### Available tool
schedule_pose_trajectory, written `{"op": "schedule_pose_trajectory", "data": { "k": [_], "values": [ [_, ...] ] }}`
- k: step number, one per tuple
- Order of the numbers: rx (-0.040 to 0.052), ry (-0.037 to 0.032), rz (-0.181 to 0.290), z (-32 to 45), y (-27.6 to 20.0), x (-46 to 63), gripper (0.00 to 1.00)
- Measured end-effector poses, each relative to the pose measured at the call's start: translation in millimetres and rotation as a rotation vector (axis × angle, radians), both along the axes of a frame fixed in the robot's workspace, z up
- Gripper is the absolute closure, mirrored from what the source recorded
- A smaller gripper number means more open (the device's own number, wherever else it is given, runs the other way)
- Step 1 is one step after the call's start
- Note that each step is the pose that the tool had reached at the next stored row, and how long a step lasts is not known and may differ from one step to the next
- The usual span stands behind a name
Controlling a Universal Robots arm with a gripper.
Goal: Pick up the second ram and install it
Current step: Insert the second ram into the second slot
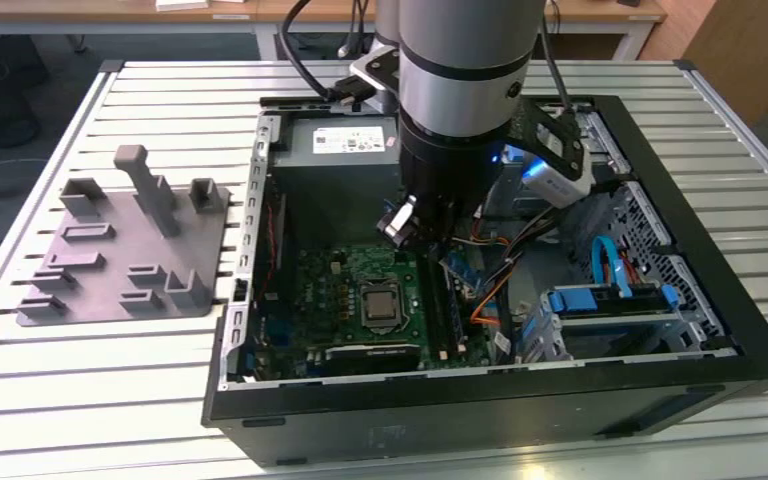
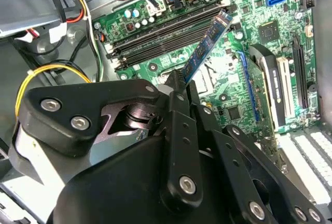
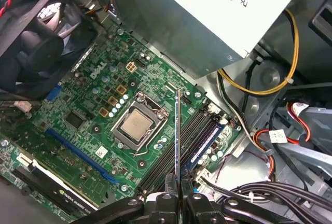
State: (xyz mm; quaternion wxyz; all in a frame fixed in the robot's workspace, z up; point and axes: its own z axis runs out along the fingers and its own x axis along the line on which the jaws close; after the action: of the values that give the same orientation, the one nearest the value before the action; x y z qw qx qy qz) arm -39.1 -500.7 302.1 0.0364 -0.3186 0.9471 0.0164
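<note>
The second ram point(image 2: 207, 42) is a thin blue-green stick clamped at one end in my gripper point(image 2: 181, 81), which is shut on it. In the first wrist view the ram point(image 3: 178, 130) shows edge-on as a thin line running out from the gripper point(image 3: 177, 189). It hangs above the motherboard, over the black memory slots point(image 3: 194, 130) beside the processor socket point(image 3: 136, 123), with a gap between it and the slots. In the exterior view the gripper point(image 1: 422, 228) reaches down into the open computer case point(image 1: 704, 330), and the ram point(image 1: 458, 266) pokes out below it.
The grey power-supply box point(image 1: 337, 140) sits at the case's back wall. Loose cable bundles point(image 3: 259, 203) lie close to the slots. A graphics card point(image 2: 272, 86) stands on the board. The grey plastic holder point(image 1: 124, 250) rests on the slatted table at the exterior view's left.
</note>
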Motion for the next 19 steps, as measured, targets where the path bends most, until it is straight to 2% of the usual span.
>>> {"op": "schedule_pose_trajectory", "data": {
  "k": [19],
  "values": [
    [-0.0001,0.0,-0.139,-0.3,0.0,0.0,0.86]
  ]
}}
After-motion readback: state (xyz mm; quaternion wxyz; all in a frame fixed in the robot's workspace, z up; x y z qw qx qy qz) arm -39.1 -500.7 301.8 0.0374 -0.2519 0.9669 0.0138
